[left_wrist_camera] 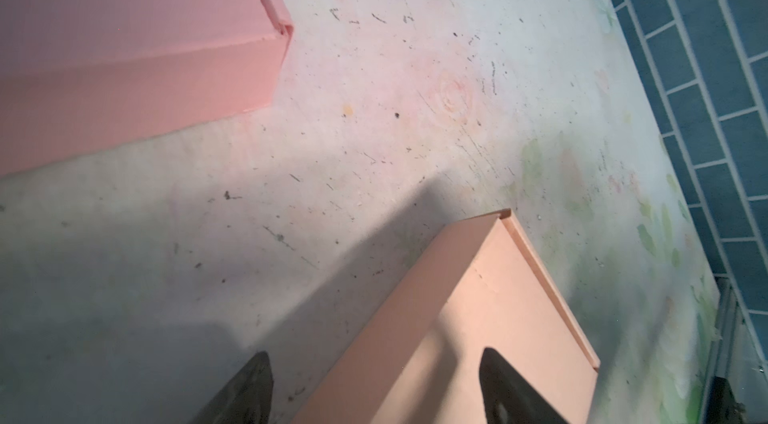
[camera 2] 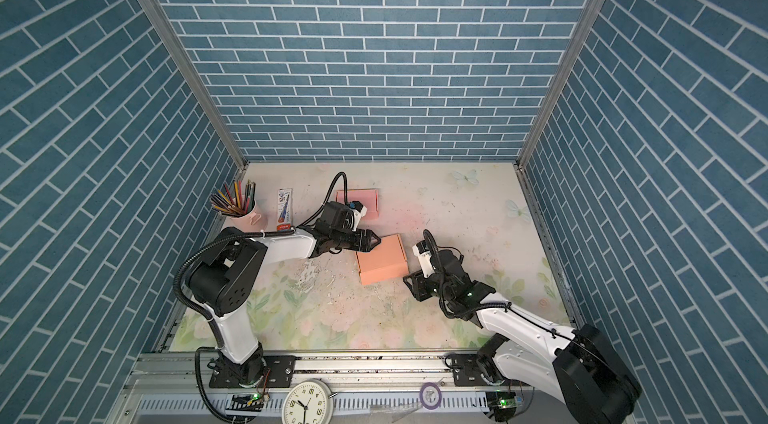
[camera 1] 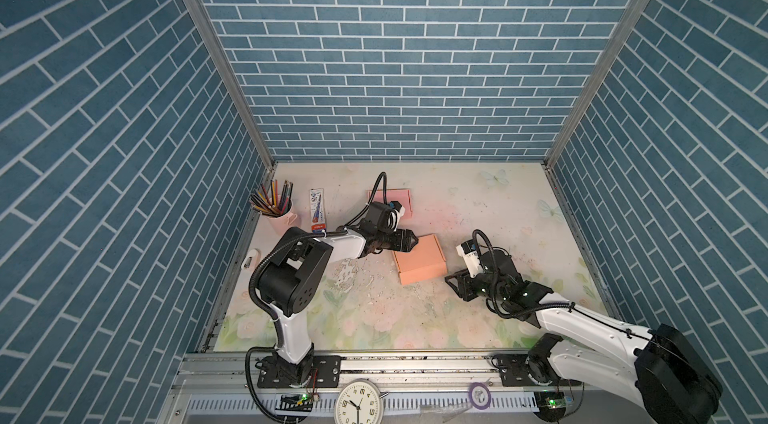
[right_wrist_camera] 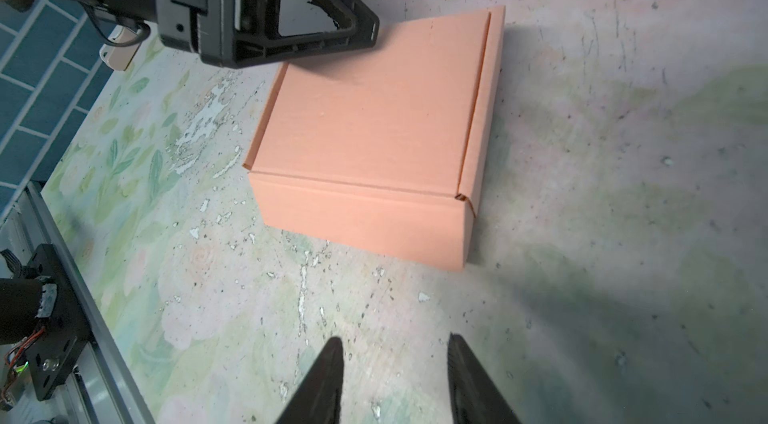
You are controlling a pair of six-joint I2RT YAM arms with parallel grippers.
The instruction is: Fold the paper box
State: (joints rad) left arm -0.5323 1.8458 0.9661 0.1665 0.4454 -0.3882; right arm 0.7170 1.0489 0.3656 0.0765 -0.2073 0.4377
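Observation:
The paper box [camera 1: 419,261] [camera 2: 382,261] is salmon-orange and lies closed on the floral table, lid on top, in both top views. My left gripper [camera 1: 411,241] [camera 2: 376,241] hovers over its far left corner, open and holding nothing. In the left wrist view the left gripper [left_wrist_camera: 374,353] has one finger over the box lid [left_wrist_camera: 478,330] and the other over bare table. My right gripper [camera 1: 449,278] [camera 2: 406,278] stands open just right of the box, apart from it. The right wrist view shows the box [right_wrist_camera: 374,139] ahead of the empty right gripper [right_wrist_camera: 395,336], with the left gripper [right_wrist_camera: 365,31] above its far corner.
A second, pink box [camera 1: 399,197] [left_wrist_camera: 124,47] lies behind the left gripper. A cup of pencils [camera 1: 276,205] and a pen packet [camera 1: 318,209] stand at the back left. A clock [camera 1: 359,403] and a tape roll [camera 1: 480,395] sit on the front rail.

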